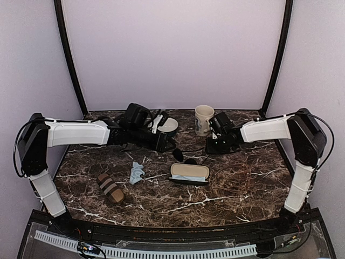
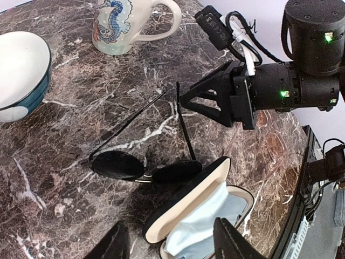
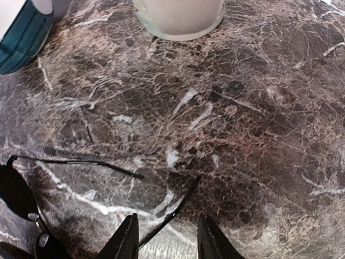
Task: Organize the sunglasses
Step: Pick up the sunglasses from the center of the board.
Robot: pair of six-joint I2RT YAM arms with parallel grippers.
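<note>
Thin dark wire w/ two dark lenses: sunglasses (image 2: 116, 164) lie on marble table (image 2: 54, 135), arms unfolded, lenses just beside open case (image 2: 186, 208) w/ blue cloth (image 2: 199, 232) inside. Prob. very light, springy, easily bent; lenses scratch. Best hold looks like bridge or hinge corner, not mid-arm. Left gripper (image 2: 172, 243) fingers apart, empty; right gripper (image 3: 167, 240) also apart, one wire arm running between its fingers, unpinched

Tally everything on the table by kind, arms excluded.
Sunglasses: 1
Glasses cases: 2, the open case and the brown striped case
Blue cloths: 2, the loose cloth and the cloth in the open case
Mug: 1
Bowl: 1
Total: 7
</note>
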